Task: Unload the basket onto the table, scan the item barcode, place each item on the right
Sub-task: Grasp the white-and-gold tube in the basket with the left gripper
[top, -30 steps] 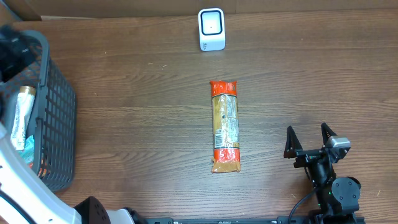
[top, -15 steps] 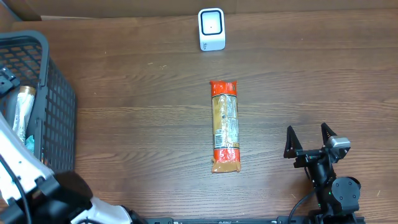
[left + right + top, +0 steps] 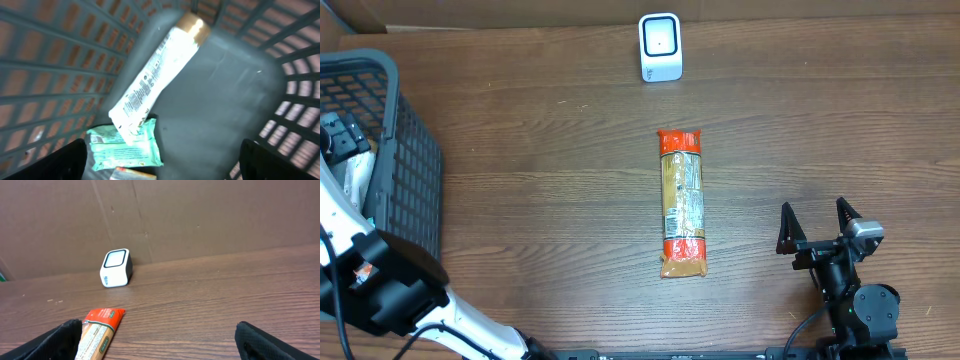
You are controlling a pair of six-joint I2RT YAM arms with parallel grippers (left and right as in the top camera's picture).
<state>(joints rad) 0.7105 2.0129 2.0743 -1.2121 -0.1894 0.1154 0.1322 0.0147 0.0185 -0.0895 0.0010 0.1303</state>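
The left gripper (image 3: pixel 162 160) is held inside the basket (image 3: pixel 415 200), jaws wide, with nothing between them and nothing touched.

Over the last second the left arm is brought round. Its dark joint housing, already partly in view at the lower left of the overhead view a second ago, is now set just beside the basket's near corner. The wrist is carried over the basket's interior. The tube (image 3: pixel 150 80), plainly visible from overhead a second ago, is now partly covered by the gripper and arm. This is judged to be a reach for an item to scan. No grasp is made yet, so the lift, the carry and the scan itself are all still ahead.

In the left wrist view the tube lies ahead of the open jaws and a little to the left. It is tilted, with its gold cap pointing away and its crimped end resting on a green packet (image 3: pixel 125 147). Whether it leans on the basket wall cannot be told.

Outside the basket nothing is shifted. A long packet (image 3: pixel 682 203) with orange ends lies flat mid-table, well apart from the left gripper. The scanner (image 3: pixel 660 47) stands at the far edge beyond it. The right gripper (image 3: pixel 817 225) is parked at the near right, jaws spread and empty.
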